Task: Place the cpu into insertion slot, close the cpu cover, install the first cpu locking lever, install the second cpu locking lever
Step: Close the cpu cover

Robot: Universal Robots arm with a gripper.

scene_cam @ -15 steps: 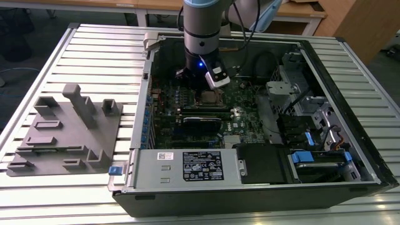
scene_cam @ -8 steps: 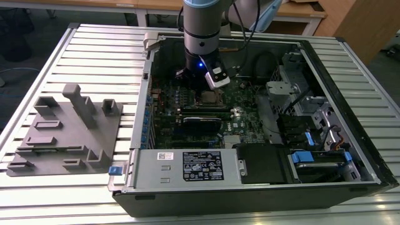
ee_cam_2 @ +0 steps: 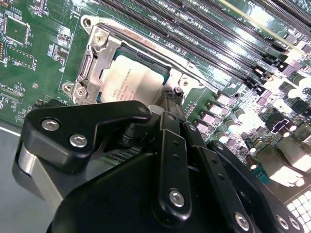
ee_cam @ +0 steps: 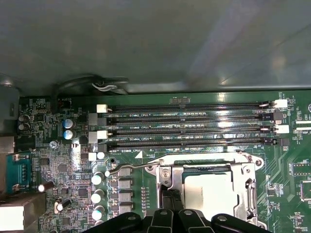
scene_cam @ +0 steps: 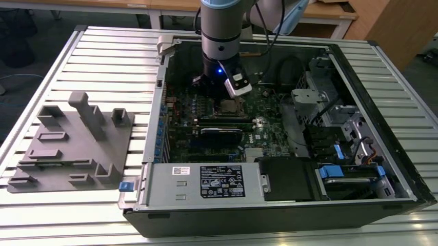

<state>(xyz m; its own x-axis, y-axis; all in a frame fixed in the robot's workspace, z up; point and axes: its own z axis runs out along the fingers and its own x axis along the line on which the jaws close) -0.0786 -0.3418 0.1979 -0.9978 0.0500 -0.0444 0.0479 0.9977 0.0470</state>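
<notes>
Slatted worktop [scene_cam: 102,51] under an open computer case [scene_cam: 274,218]. Chip [ee_cam_2: 131,82] seated in socket [ee_cam_2: 90,68], cover [ee_cam: 249,187] down over it. Tool [ee_cam_2: 171,99] pressed together at its tips, at socket's edge, beside wire lever [ee_cam: 146,165]. Lever-locking step seemingly in hand; calls for hooking that lever under its catch, gently.

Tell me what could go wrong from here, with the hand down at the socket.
1. The hand sits at the edge of the thin silvery square cover frame; a sideways slip could scrape the square grey-topped chip seated inside it.
2. The thin silvery wire lever runs right beside the long black memory slots; if it springs loose it might strike them.
</notes>
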